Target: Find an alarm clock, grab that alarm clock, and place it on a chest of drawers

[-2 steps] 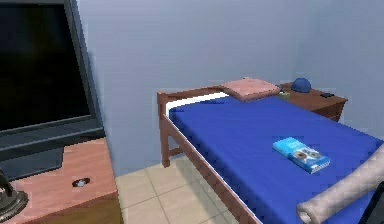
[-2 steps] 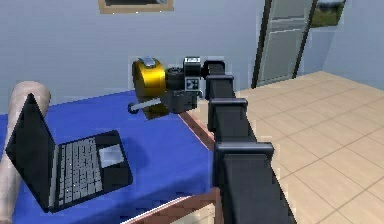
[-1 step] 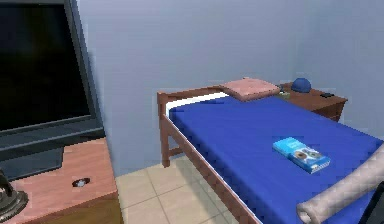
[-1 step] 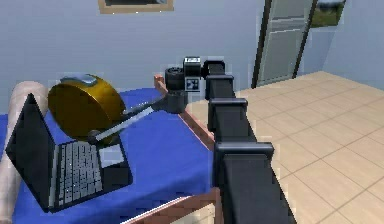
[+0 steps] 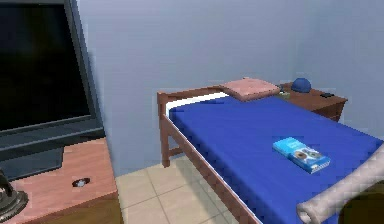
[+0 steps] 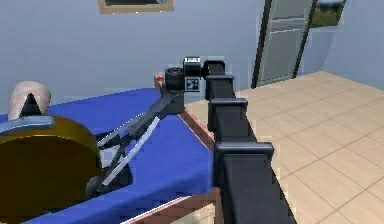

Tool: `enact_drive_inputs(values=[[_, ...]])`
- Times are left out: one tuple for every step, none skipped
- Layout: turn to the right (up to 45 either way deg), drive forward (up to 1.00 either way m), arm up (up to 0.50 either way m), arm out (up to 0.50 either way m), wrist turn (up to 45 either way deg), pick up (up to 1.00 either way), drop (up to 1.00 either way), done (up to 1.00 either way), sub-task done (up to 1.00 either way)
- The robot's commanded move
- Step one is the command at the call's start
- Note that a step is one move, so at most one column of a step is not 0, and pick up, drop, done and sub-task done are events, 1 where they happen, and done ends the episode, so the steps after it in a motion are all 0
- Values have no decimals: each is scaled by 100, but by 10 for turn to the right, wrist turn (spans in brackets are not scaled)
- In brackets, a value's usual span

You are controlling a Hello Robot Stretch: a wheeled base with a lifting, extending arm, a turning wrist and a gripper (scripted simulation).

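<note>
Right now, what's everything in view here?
flat black television screen: one, black, on wooden chest, forward view's left
reddish wooden chest: one, brown, forward view's lower left
wooden-framed bed: one, blue cover, forward view's right
soft square pillow: one, pink, bed's head
flat cardboard-like box: one, blue-white, on bed
round golden disc-like thing: one, gold, arm side view's lower left
square-section arm: one, dark, arm side view's bottom
claw: one, dark, grey fingers, seen against bed

Forward view toward bed [image 5: 250, 135], arm side view close across it

Arm [image 6: 236, 125] and claw [image 6: 108, 168] show against a blue bed [image 6: 178, 165].
</note>
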Motion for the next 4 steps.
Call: enact_drive_inputs(values=[[0, 0, 0, 0, -60, 0, 0, 0, 0], [0, 0, 0, -30, 0, 0, 0, 0, 0], [450, 0, 0, 0, 0, 0, 0, 0, 0], [450, 0, 0, 0, 0, 0, 0, 0, 0]])
